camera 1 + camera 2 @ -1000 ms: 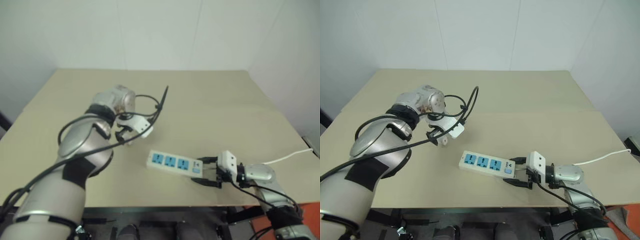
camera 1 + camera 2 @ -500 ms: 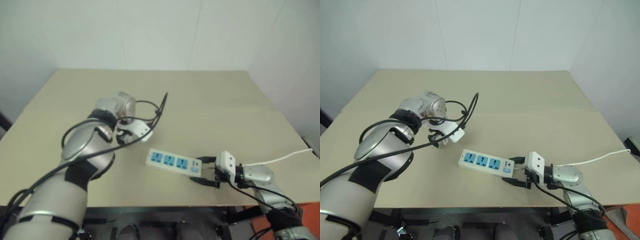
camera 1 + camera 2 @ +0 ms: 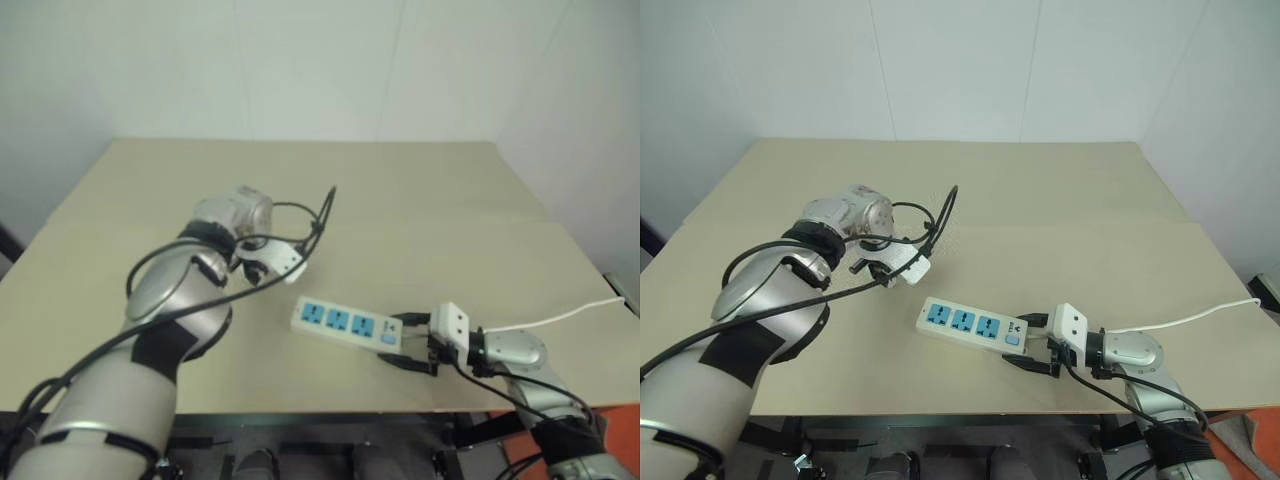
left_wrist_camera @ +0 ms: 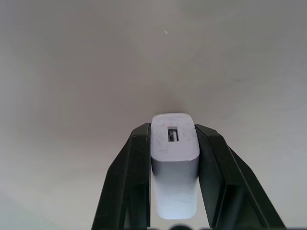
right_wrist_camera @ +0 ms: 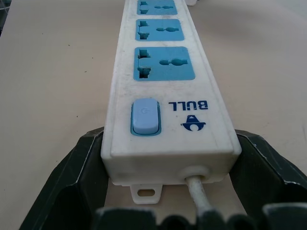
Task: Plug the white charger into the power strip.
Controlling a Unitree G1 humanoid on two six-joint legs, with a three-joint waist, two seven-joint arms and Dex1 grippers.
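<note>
The left tool (image 4: 173,158) is pinching the white charger (image 4: 174,158): in the left wrist view its two black fingers (image 4: 132,182) press against the charger's two long sides, with the small boxy body standing between them and its slotted end face turned toward the camera. Beyond the charger lies bare desk (image 4: 96,72). In the head views this tool (image 3: 880,270) points steeply down at the desk, a little way up and to the left of the power strip (image 3: 975,326), with clear desk surface between the two. The right tool (image 5: 168,158) is spread wide around the near, cord end of the power strip (image 5: 165,100). In the right wrist view one black finger (image 5: 79,167) lies along each side of that end, close against the strip's white casing, though whether they press on it cannot be told. Just ahead of the fingers is the strip's pale blue switch (image 5: 145,116), beside a blue printed logo, and then the three blue socket faces running away in a row. The thin white cord (image 5: 199,191) leaves the strip's end between the fingers. In the head views the strip lies flat near the desk's front edge, slanting from upper left to lower right, its cord (image 3: 1185,318) trailing off to the right.
</note>
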